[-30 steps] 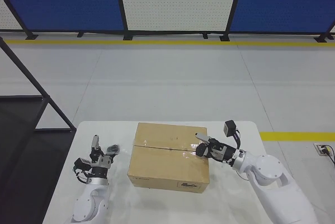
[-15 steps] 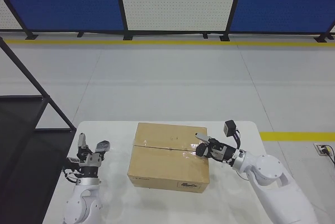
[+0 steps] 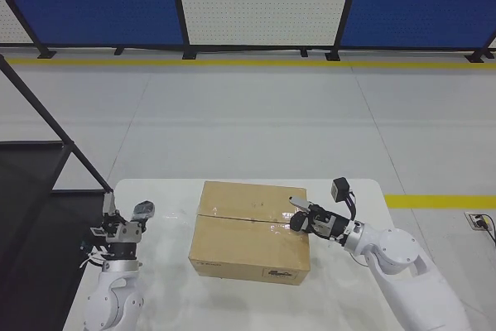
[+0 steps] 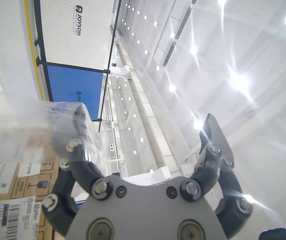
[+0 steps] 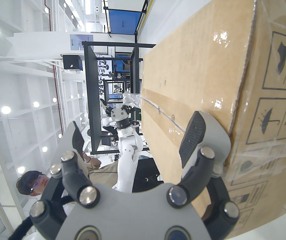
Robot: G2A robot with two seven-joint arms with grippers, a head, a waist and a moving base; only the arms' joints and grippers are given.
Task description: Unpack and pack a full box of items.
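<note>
A closed brown cardboard box [image 3: 252, 232], its top seam [image 5: 158, 108] sealed with clear tape, stands mid-table. My right gripper [image 3: 297, 212] sits at the box's right top edge, open, one finger [image 5: 192, 136] lying over the lid and the other off to the side. In its own wrist view the right gripper [image 5: 135, 138] holds nothing. My left gripper [image 3: 125, 208] is near the table's left edge, apart from the box and pointing up. The left gripper [image 4: 145, 131] is open, and a crumpled clear plastic strip [image 4: 32, 126] clings to one finger [image 4: 79, 123].
The white table [image 3: 173, 290] has bare room left and right of the box. A black metal rack [image 3: 32, 165] stands just off the table's left side. Blue and white partition panels [image 3: 264, 21] line the far floor.
My left arm has swung left, away from the box toward the table's left edge, with the clear plastic strip on its finger. The right arm and the box have not moved.
</note>
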